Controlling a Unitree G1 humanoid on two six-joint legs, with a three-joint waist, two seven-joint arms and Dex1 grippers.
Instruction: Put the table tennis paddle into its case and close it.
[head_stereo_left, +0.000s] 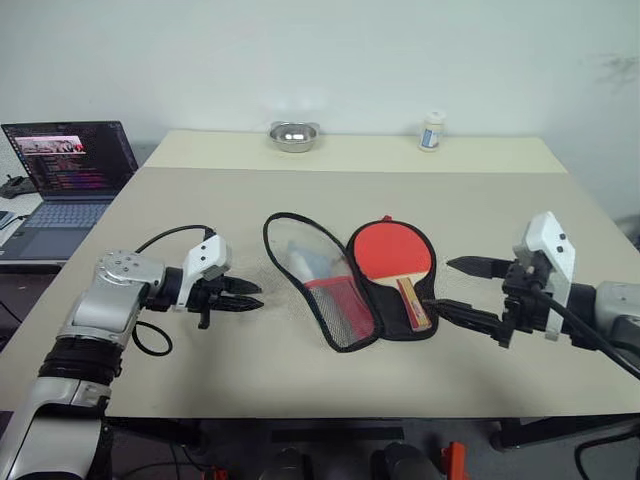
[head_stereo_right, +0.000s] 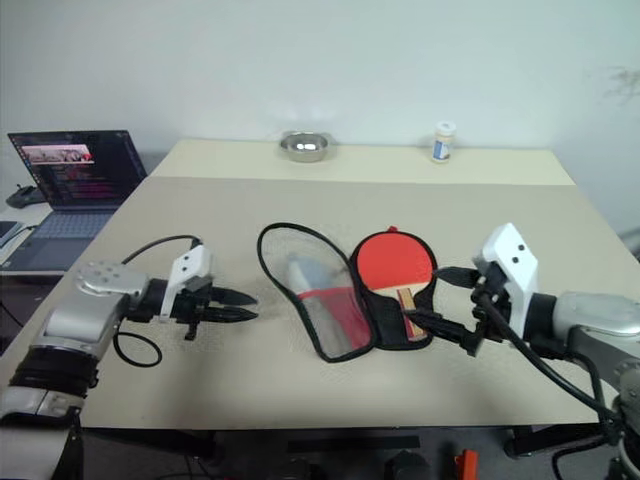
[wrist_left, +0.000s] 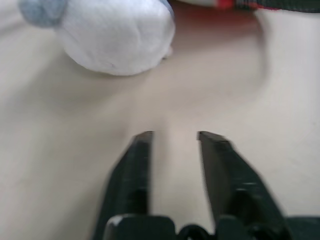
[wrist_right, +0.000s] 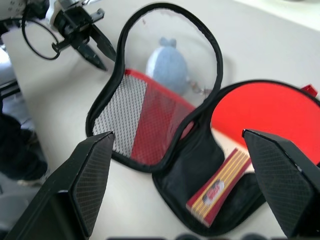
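The case (head_stereo_left: 345, 315) lies opened flat in the middle of the table, its black zip edging all around. The table tennis paddle (head_stereo_left: 392, 250) rests in the case's right half, red face up, striped handle (head_stereo_left: 412, 303) toward me. The left half, with a mesh and red pocket, covers a white and blue soft object (wrist_right: 169, 70). My left gripper (head_stereo_left: 247, 296) hovers left of the case, pointing at it, jaws a little apart and empty. To the right of the case my right gripper (head_stereo_left: 462, 290) stands wide open and empty, close to the handle end.
A metal bowl (head_stereo_left: 293, 135) and a small white bottle (head_stereo_left: 432, 131) stand at the table's far edge. An open laptop (head_stereo_left: 70, 170) sits on a lower surface to the left. A black cable loops by my left arm (head_stereo_left: 150, 340).
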